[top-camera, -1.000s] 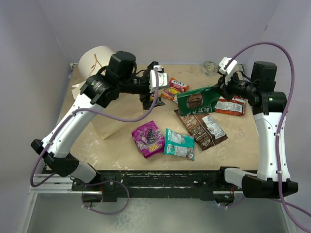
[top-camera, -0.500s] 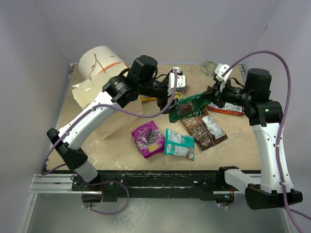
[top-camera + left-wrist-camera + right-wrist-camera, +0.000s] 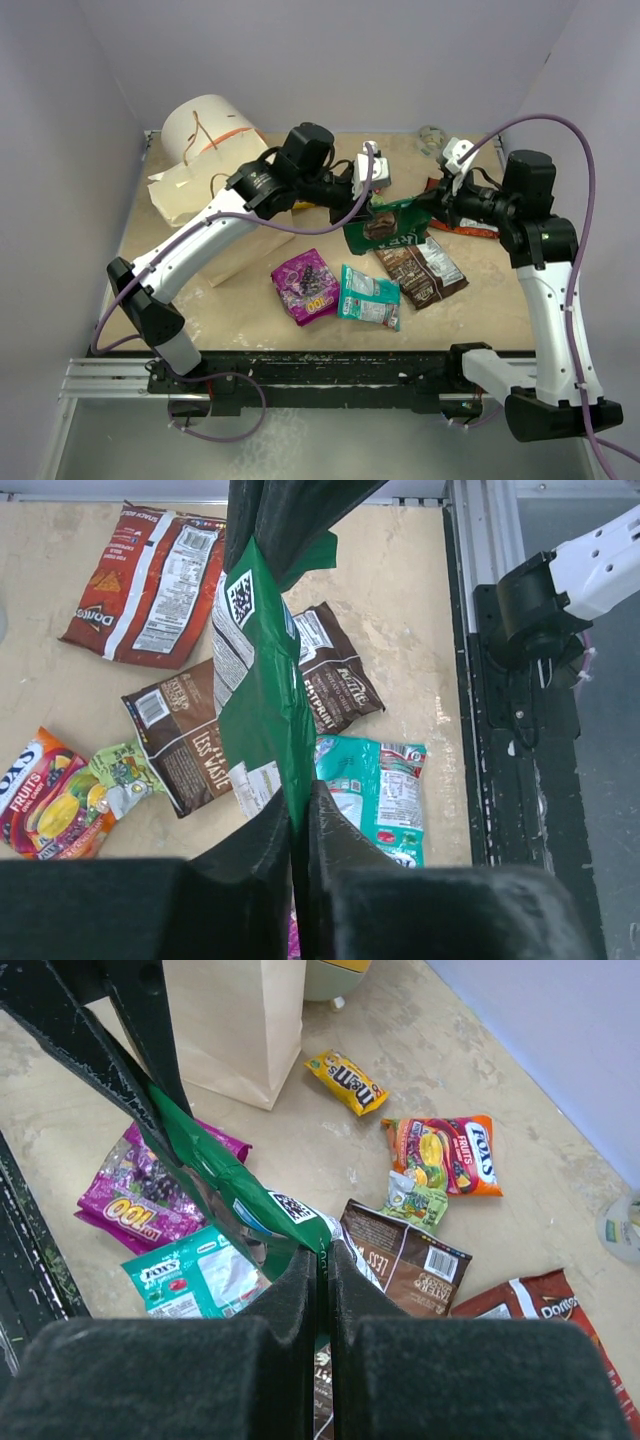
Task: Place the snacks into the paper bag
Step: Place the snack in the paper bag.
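A green-white snack packet (image 3: 388, 226) hangs above the table, gripped at both ends. My left gripper (image 3: 362, 207) (image 3: 298, 805) is shut on its left edge, and my right gripper (image 3: 432, 205) (image 3: 322, 1255) is shut on its right edge. On the table lie a purple packet (image 3: 305, 285), a teal packet (image 3: 370, 296) and a dark brown packet (image 3: 422, 265). The right wrist view also shows a yellow candy bag (image 3: 345, 1082), an orange-red packet (image 3: 445, 1153) and a tiny green packet (image 3: 415, 1200). The paper bag (image 3: 222, 262) (image 3: 235, 1020) lies at the left, partly under my left arm.
A white-and-orange cylinder (image 3: 205, 125) stands at the back left. A red Doritos packet (image 3: 150, 580) lies behind the brown one. A small clear round container sits at the back edge. Grey walls close in three sides.
My left arm swung right to the green-white packet and its jaws closed on the packet's left edge. The right gripper brought the packet a little left.
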`<state>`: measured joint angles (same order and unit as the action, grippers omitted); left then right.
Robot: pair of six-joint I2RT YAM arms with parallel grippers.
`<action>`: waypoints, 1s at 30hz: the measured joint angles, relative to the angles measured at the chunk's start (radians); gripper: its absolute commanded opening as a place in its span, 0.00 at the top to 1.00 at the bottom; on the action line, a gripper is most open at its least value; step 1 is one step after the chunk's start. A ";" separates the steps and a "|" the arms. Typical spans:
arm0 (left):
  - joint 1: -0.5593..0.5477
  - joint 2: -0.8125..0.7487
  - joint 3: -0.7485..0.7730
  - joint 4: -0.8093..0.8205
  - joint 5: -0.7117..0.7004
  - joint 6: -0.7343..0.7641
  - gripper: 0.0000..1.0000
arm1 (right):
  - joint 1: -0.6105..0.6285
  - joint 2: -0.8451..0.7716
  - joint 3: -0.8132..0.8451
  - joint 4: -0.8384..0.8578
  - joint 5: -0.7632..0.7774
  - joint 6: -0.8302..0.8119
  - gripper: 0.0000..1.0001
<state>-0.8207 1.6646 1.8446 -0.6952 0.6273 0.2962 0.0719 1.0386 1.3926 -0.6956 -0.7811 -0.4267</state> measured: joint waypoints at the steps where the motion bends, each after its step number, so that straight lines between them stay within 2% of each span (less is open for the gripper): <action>1: 0.000 0.000 -0.003 0.001 0.001 0.000 1.00 | 0.000 -0.002 -0.004 0.002 0.000 0.001 0.95; 3: 0.000 -0.001 -0.008 0.003 0.001 0.002 1.00 | 0.000 -0.007 -0.013 0.004 0.001 0.003 0.84; 6: 0.000 -0.006 -0.015 0.002 -0.004 0.006 1.00 | 0.000 -0.016 -0.019 0.010 0.002 0.012 0.57; 9: 0.000 -0.020 -0.022 -0.014 -0.013 0.015 1.00 | 0.000 -0.032 -0.019 0.023 0.002 0.020 0.41; 10: 0.000 -0.026 -0.022 -0.021 -0.018 0.021 1.00 | 0.000 -0.040 -0.019 0.025 0.002 0.021 0.31; 13: 0.000 -0.057 -0.021 -0.038 -0.041 0.037 1.00 | 0.000 -0.074 -0.026 0.029 0.004 0.029 0.19; 20: 0.016 -0.103 0.100 -0.082 -0.125 0.059 1.00 | -0.040 -0.177 -0.045 0.027 -0.001 0.038 0.13; 30: 0.134 -0.105 0.432 -0.112 -0.290 0.061 1.00 | -0.130 -0.263 -0.047 0.021 -0.047 0.040 0.12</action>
<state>-0.6872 1.5593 2.2768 -0.8074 0.3374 0.3573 -0.0582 0.7753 1.3457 -0.6750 -0.8276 -0.3870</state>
